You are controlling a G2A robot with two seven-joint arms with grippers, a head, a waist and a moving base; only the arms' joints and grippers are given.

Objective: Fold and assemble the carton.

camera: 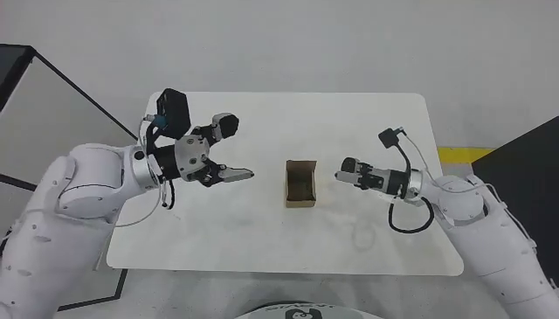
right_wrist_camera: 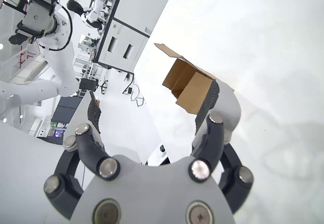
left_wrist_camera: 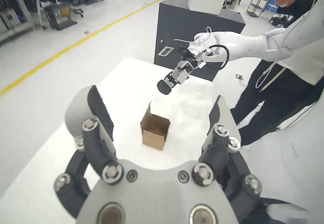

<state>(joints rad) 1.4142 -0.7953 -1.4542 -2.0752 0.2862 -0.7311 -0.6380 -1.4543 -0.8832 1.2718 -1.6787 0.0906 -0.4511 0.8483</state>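
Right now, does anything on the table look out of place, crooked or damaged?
Nothing stands out. The carton stands upright on the table between the left gripper and the right gripper, its top open with one flap raised and no tear visible. Both grippers are open and apart from it.

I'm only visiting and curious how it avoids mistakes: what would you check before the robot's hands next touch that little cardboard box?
1. Carton stands upright on the table, opening upward: ok.
2. Left hand open and empty: ok.
3. Right hand open and empty: ok.
4. The hands are on opposite sides of the carton, neither touching it: ok.
5. Top closed: not ok. It is open, and one flap stands up.
6. Bottom folded firmly enough to take a push: cannot tell, as the underside is hidden.
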